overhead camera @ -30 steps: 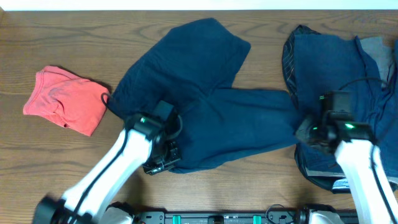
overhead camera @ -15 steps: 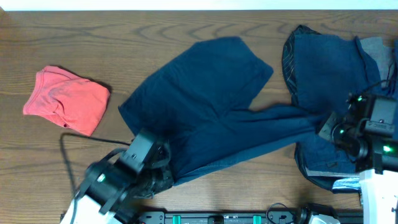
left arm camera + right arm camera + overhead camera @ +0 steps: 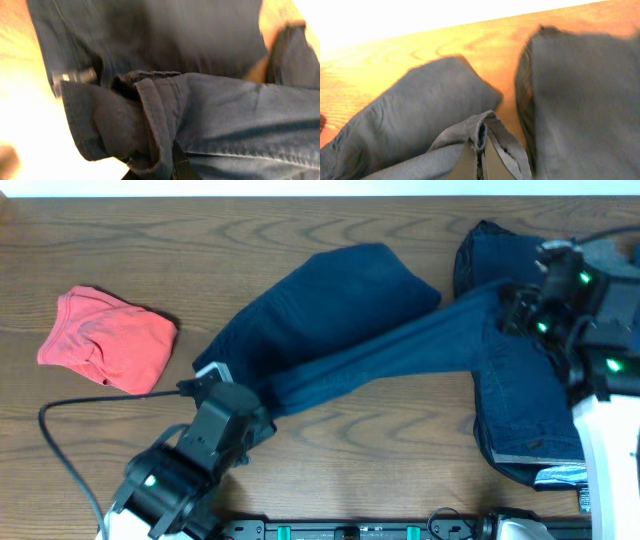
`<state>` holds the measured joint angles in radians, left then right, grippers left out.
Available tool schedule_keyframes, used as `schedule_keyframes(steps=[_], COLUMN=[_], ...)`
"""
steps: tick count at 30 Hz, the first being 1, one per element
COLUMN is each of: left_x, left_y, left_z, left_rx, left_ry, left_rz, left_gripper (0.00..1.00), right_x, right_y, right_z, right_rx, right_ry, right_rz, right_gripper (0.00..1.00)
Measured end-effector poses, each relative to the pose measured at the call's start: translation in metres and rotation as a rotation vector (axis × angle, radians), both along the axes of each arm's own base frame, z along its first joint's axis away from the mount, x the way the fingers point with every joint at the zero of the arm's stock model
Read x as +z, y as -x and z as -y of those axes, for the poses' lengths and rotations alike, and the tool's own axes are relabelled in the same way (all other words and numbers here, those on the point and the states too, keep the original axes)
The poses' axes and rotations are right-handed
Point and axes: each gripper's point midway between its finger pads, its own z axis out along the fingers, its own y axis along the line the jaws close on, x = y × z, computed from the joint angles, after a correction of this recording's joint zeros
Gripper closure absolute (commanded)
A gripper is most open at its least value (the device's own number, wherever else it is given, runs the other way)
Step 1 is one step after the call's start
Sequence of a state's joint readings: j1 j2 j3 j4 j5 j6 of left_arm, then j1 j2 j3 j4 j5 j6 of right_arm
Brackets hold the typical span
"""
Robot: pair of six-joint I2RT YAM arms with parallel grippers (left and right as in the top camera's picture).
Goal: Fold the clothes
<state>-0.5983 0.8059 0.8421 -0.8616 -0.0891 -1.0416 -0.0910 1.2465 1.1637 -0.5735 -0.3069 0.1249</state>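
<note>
A dark navy garment [image 3: 340, 320] lies across the middle of the table, one long part stretched taut between the two arms. My left gripper [image 3: 258, 402] is shut on its lower left end; the left wrist view shows the bunched hem [image 3: 150, 125] pinched in the jaws [image 3: 167, 167]. My right gripper [image 3: 510, 305] is shut on the far right end and holds it lifted; the right wrist view shows the fabric edge [image 3: 480, 127] clamped between the fingers [image 3: 480, 165]. The rest of the garment [image 3: 415, 115] rests on the table behind.
A crumpled red garment [image 3: 105, 340] lies at the left. A pile of dark blue jeans and other clothes [image 3: 530, 390] lies at the right, partly under my right arm; it also shows in the right wrist view [image 3: 585, 95]. A black cable [image 3: 70, 450] loops at the front left.
My right gripper has risen and moved toward the back right with the garment's end. My left gripper lifted its end. The fabric between them is now stretched into a long band.
</note>
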Motion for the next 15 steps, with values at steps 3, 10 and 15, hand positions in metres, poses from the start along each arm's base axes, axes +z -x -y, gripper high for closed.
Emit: schedule_keyframes(steps=[3,10,15], left_x=[-0.011,-0.045,-0.063], left_y=[-0.015,-0.046,-0.074], left_z=[-0.01,-0.038,-0.063], left_rx=[0.102,0.344,0.494], left_ry=[-0.045,-0.095,-0.095], left_rz=[-0.026,-0.122,-0.137], left_gripper=[0.94,0.94,0.94], right_x=[-0.012,-0.049,-0.075], right_y=[-0.026,-0.075,-0.099], right_z=[-0.019,-0.061,-0.086], right_rx=[0.059,0.16,0.202], right_ry=[0.002,0.009,0.017], right_rz=[0.018,0.052,0.076], right_gripper=[0.99,0.99,0.99])
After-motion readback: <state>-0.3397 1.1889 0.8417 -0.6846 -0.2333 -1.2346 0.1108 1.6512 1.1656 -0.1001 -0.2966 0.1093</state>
